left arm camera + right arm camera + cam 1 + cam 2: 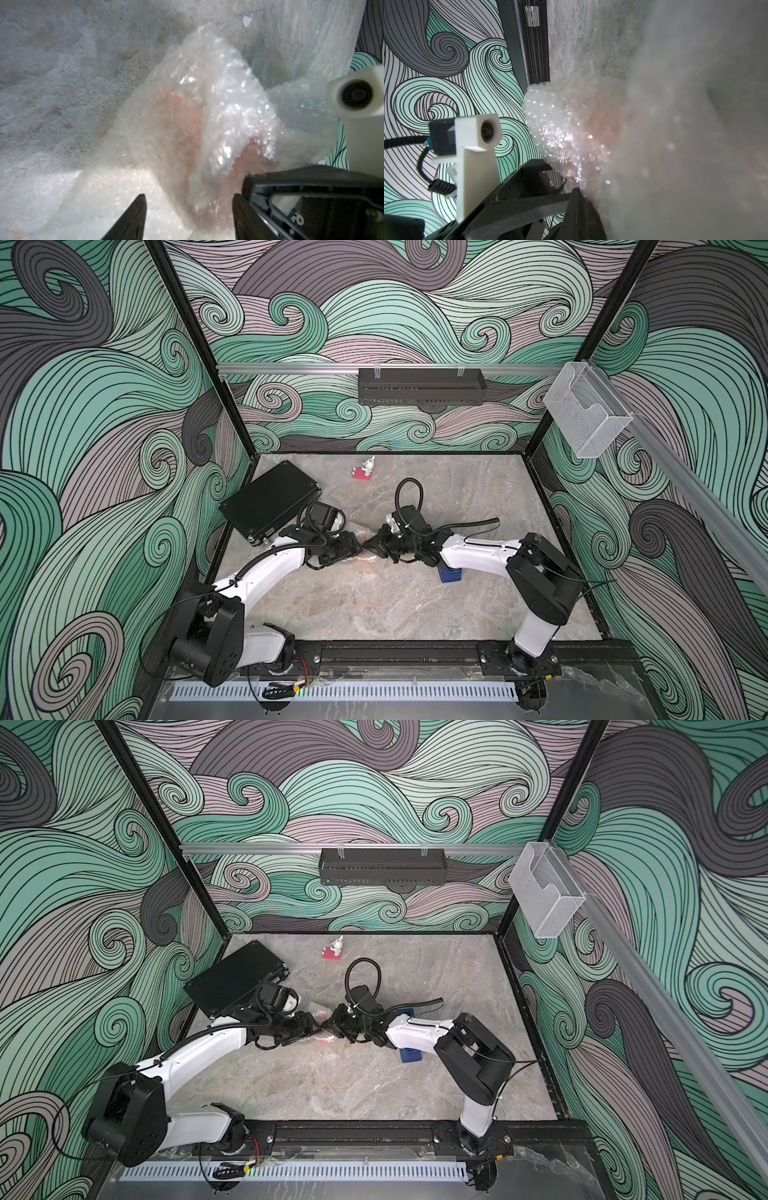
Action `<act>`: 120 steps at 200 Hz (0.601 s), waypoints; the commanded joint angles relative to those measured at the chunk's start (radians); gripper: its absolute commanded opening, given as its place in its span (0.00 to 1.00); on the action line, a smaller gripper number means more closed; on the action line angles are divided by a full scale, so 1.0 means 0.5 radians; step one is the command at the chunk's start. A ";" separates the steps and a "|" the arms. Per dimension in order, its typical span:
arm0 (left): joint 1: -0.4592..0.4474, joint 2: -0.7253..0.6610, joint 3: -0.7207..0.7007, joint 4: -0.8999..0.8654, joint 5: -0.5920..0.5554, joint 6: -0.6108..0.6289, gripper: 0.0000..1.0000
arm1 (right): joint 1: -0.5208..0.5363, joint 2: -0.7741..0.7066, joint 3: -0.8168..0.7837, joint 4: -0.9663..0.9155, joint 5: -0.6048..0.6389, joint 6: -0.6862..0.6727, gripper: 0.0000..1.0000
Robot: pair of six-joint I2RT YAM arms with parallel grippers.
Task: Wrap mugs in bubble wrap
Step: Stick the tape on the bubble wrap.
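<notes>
centrally, mug [180,124] under bubble wrap [220,70], right end effector [577,191] pinching it

Left arm [266,568]: jaws apart; right arm [478,553]: jaws closed

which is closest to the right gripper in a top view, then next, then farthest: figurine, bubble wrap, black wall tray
1. bubble wrap: pinched in the right gripper, mid-table.
2. figurine: toward the table's back edge.
3. black wall tray: hung on the back rail.
</notes>
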State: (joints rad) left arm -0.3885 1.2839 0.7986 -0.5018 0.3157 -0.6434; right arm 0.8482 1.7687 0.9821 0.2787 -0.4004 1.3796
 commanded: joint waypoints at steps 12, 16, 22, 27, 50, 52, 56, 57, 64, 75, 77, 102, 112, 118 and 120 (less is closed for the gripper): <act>0.015 -0.135 0.113 -0.164 -0.082 -0.038 0.57 | 0.009 0.007 -0.004 -0.057 -0.021 -0.053 0.00; 0.016 -0.147 0.119 -0.169 -0.085 -0.041 0.56 | 0.009 0.008 -0.009 -0.060 -0.021 -0.056 0.00; 0.016 -0.160 0.129 -0.179 -0.086 -0.042 0.56 | 0.008 0.006 -0.007 -0.058 -0.021 -0.058 0.00; 0.013 -0.172 0.142 -0.188 -0.083 -0.043 0.55 | 0.007 0.005 -0.007 -0.060 -0.021 -0.056 0.00; 0.014 -0.193 0.201 -0.194 0.020 -0.021 0.49 | 0.008 0.003 -0.004 -0.065 -0.024 -0.062 0.00; 0.015 -0.193 0.205 -0.187 0.038 -0.021 0.48 | 0.007 0.005 -0.002 -0.068 -0.024 -0.062 0.00; 0.014 -0.191 0.212 -0.179 0.066 -0.018 0.46 | 0.007 0.003 0.000 -0.072 -0.025 -0.062 0.00; 0.014 -0.191 0.216 -0.178 0.075 -0.017 0.45 | 0.008 0.003 0.001 -0.072 -0.025 -0.062 0.00; 0.015 -0.187 0.243 -0.184 0.114 -0.017 0.40 | 0.007 0.004 0.005 -0.074 -0.024 -0.065 0.00; 0.011 -0.179 0.293 -0.227 0.132 -0.011 0.37 | 0.006 0.006 0.009 -0.078 -0.028 -0.068 0.00; 0.010 -0.178 0.297 -0.229 0.136 -0.009 0.37 | 0.006 0.006 0.013 -0.081 -0.025 -0.068 0.00; 0.011 -0.122 0.335 -0.217 0.239 0.039 0.25 | 0.006 0.015 0.016 -0.088 -0.026 -0.069 0.00; 0.011 -0.078 0.353 -0.229 0.297 0.043 0.16 | 0.006 0.021 0.020 -0.085 -0.028 -0.067 0.00; 0.008 -0.049 0.354 -0.226 0.332 0.046 0.11 | 0.006 0.021 0.018 -0.085 -0.027 -0.066 0.00; 0.007 -0.043 0.354 -0.226 0.347 0.047 0.10 | 0.006 0.023 0.020 -0.093 -0.025 -0.066 0.00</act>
State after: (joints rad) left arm -0.3885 1.2163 0.9398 -0.5838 0.3981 -0.6403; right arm 0.8482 1.7687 0.9825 0.2672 -0.4030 1.3609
